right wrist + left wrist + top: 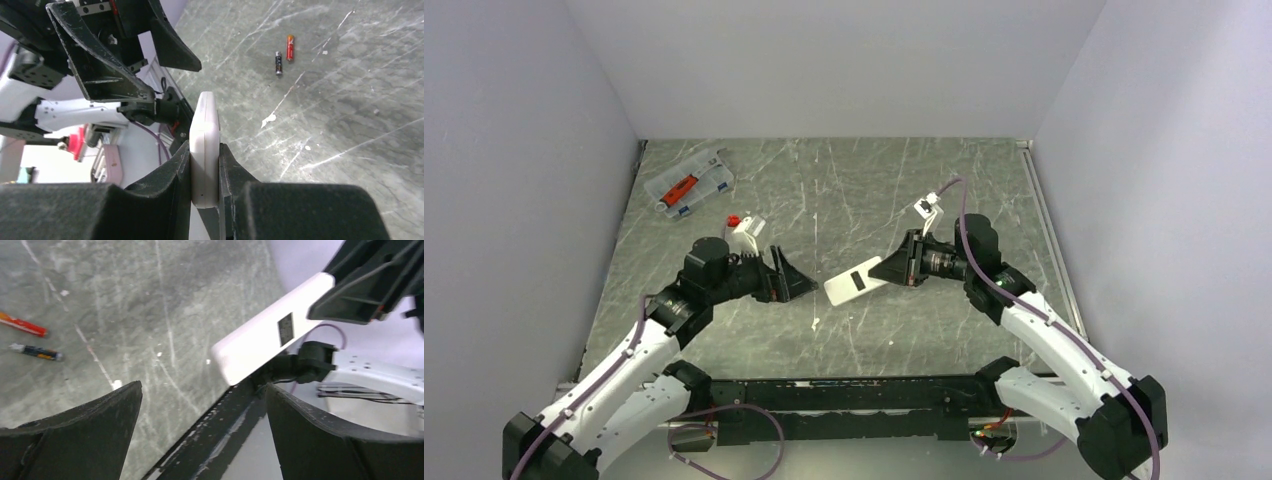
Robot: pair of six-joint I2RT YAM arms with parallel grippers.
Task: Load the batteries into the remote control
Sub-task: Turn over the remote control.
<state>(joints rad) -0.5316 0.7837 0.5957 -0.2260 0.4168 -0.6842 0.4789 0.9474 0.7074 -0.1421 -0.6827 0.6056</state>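
Observation:
The remote control [854, 285] is a slim white handset held above the table with its plain back and dark mark facing up. My right gripper [886, 270] is shut on its right end. In the right wrist view the remote control [205, 115] stands edge-on, pinched between the pads of my right gripper [205, 150]. My left gripper [796, 275] is open and empty, just left of the remote's free end, which shows in the left wrist view as the remote control [265, 340] beyond the wide-spread left gripper [204, 386]. Two batteries [22, 325] [35, 352] lie loose on the table, also the batteries [278, 62] [290, 47].
A clear plastic organiser case [687, 183] with a red tool lies at the back left. A small white piece [749, 232] with a red bit beside it is mounted on my left wrist. The table's near edge rail [844, 395] runs between the arm bases. White walls enclose the table.

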